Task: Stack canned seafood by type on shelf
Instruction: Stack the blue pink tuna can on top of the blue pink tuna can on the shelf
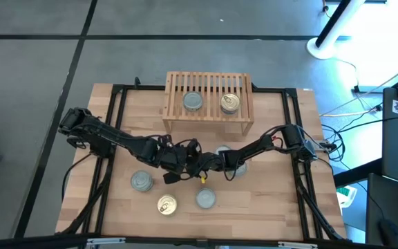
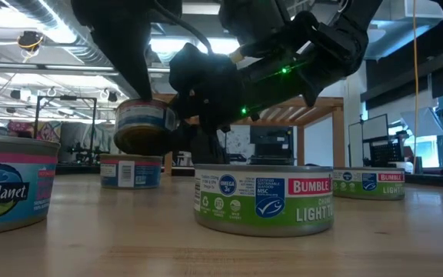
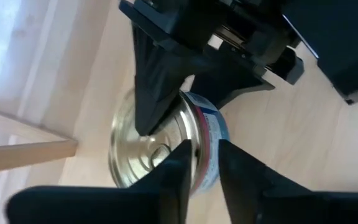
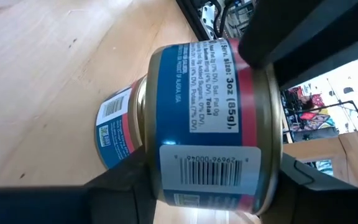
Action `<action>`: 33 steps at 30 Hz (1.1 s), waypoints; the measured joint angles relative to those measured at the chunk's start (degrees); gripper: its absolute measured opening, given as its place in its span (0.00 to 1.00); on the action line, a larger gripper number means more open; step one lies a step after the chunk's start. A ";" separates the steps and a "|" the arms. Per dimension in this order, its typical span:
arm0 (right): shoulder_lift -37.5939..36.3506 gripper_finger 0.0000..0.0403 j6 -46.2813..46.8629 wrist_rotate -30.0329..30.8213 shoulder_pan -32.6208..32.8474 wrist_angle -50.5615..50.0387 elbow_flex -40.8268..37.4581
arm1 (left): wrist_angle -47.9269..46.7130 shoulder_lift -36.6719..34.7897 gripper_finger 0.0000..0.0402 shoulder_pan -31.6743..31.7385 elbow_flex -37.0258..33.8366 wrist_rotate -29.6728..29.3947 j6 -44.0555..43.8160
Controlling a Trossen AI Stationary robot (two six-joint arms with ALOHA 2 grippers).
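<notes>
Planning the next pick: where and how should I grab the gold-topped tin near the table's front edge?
Grip the gold-topped tin by its round side wall, coming straight down from above and pinching across its width. It stands upright and low, its flat lid offers no hold, and there is free space around it.

Held tin (image 4: 210, 118): blue label, red band, gold rim, white barcode patch. Tin behind it (image 4: 118, 134): blue and red, white barcode. Front tin (image 2: 264, 198): green and white label, red logo patch. Tin at the edge (image 2: 12, 185): teal and pink. Shelf (image 1: 208, 104): light wood, slatted. Table (image 1: 254, 200): pale wood. Both hands (image 1: 185, 158) (image 1: 221, 161): black.
</notes>
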 joint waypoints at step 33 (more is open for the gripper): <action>-15.89 0.48 1.81 2.89 1.68 -12.55 -0.02 | -16.55 -15.50 0.29 -2.10 -0.52 -1.95 -5.21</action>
